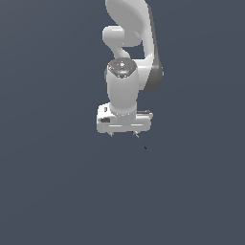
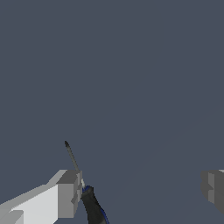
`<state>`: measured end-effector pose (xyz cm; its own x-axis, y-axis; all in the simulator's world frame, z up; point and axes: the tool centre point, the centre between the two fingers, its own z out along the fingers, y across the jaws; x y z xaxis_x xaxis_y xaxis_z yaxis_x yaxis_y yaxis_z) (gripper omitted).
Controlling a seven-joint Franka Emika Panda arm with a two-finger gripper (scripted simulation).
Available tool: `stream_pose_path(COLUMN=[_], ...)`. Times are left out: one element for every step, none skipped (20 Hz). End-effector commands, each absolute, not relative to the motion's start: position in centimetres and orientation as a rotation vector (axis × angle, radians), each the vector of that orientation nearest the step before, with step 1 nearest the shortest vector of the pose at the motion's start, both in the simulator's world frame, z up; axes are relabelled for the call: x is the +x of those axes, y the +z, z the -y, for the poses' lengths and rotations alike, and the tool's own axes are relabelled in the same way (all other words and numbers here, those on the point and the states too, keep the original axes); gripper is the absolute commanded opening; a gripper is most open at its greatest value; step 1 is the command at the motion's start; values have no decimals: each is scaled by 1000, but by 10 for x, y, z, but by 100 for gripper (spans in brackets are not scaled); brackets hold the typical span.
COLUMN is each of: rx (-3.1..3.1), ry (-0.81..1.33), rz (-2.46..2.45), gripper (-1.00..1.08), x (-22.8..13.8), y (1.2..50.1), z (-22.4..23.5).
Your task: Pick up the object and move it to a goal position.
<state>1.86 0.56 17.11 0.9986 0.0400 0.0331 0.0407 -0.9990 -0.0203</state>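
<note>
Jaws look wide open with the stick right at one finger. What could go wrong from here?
1. The stick lies against one finger, far from the other finger. Closing the gripper may push or roll it instead of pinching it.
2. It is very thin; the pads may close past it or hold it weakly.
3. In the exterior view it juts out beyond the gripper, so any grasp would be off-center and it could swing or slip in transit.

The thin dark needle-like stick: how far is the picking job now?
Done: the white tool has reached the thin dark needle-like stick. In hand: its jaws stand wide open, and the stick lies against one finger, not clamped. Left: closing, lifting and carrying it; no goal marker is visible.
</note>
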Motion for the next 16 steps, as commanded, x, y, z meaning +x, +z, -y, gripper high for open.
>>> stream_pose_path(rx=[-3120, -3119, -3119, -3119, -3120, -3120, -3120, -3121, -3122, -3122, -3123, -3123, -3124, -3124, -3124, -3123], ry=[-52, -52, -52, -52, -52, -51, -51, -50, -49, -48, -46, -45, -43, -41, -39, -37], rz=[65, 63, 61, 62, 65, 71, 78, 88, 100, 114, 130, 149, 170, 193, 218, 246], gripper=[100, 100, 100, 100, 100, 100, 100, 100, 100, 100, 100, 100, 100, 100, 100, 100], x=[19, 19, 19, 19, 19, 18, 17, 16, 14, 12, 10, 7, 4, 1, -3, -7], y=[171, 172, 172, 172, 171, 170, 169, 167, 164, 162, 159, 155, 152, 147, 143, 138], z=[-6, -6, -6, -6, -6, -6, -7, -8, -10, -11, -13, -15, -18, -20, -23, -26])
